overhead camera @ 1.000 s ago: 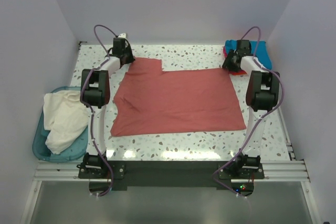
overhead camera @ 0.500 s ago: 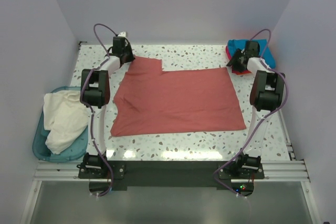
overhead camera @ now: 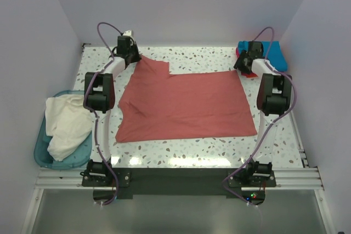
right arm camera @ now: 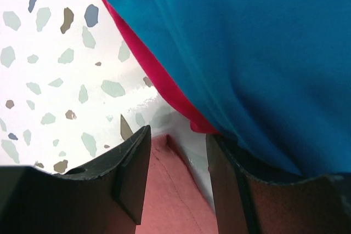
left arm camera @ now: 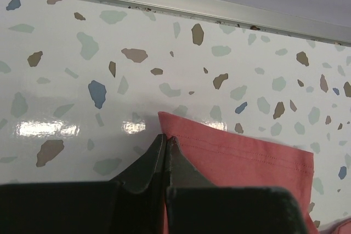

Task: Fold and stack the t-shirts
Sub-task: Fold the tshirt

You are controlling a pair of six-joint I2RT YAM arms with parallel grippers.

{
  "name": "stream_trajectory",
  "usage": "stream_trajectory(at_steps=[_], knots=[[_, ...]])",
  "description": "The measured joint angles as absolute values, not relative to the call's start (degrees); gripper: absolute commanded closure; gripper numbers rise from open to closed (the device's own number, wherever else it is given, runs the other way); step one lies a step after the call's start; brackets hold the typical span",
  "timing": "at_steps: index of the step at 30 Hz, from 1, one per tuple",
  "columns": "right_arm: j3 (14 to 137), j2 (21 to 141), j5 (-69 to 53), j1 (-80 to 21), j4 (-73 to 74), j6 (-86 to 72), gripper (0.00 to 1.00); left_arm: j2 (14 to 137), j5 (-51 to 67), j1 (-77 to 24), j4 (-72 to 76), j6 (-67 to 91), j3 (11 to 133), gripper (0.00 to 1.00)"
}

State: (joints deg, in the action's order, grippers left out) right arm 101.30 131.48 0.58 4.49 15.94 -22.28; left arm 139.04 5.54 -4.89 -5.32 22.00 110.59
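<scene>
Currently left gripper [left arm camera: 166, 138] clamps the brick-red t-shirt [left arm camera: 241, 160] by its corner; right gripper [right arm camera: 176, 135], fingers [right arm camera: 129, 173] apart, may snag the pinkish-red t-shirt [right arm camera: 162, 89]

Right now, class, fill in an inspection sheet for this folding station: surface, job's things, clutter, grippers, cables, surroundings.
Surface: glossy speckled table.
Job's things: brick-red t-shirt spread mid-table; teal-blue t-shirt lying on pinkish-red t-shirt, far right corner; cream-white t-shirt heaped in light-blue bin, left edge.
Clutter: nothing seen.
Grippers: left gripper shut on brick-red t-shirt's far-left corner; right gripper open at its far-right corner.
Cables: purple cables arch high at both far corners.
Surroundings: pale walls on three sides; metal rail along near edge.
</scene>
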Motion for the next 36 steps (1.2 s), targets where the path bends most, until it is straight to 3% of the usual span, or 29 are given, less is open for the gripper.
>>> stream_trajectory(at_steps=[25, 32, 36], knots=[[104.68, 133.29, 10.7, -0.97, 19.42, -18.46, 0.55, 139.04, 6.35, -4.89, -5.37, 21.98, 111.42, 1.0], [105.06, 133.32, 11.27, -1.26, 20.88, -18.22, 0.74, 139.04, 6.83, -4.89, -5.34, 21.98, 111.42, 1.0], [105.08, 133.32, 11.29, -1.28, 21.23, -18.13, 0.78, 139.04, 6.96, -4.89, -5.32, 21.98, 111.42, 1.0]])
